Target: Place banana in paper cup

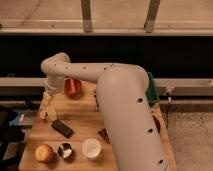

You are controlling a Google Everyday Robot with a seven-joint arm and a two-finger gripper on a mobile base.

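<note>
Wood tbl [81,121] w/ banana [48,111], apple [44,152], paper cup [91,148].

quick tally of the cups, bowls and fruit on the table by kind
cups: 2, the paper cup and the metal cup
fruit: 3, the banana, the apple and the grapes
bowls: 1, the red-orange bowl
total: 6
The dark clump beside the paper cup is the bunch of grapes.
The gripper hangs open just above the banana, at the left.
</note>
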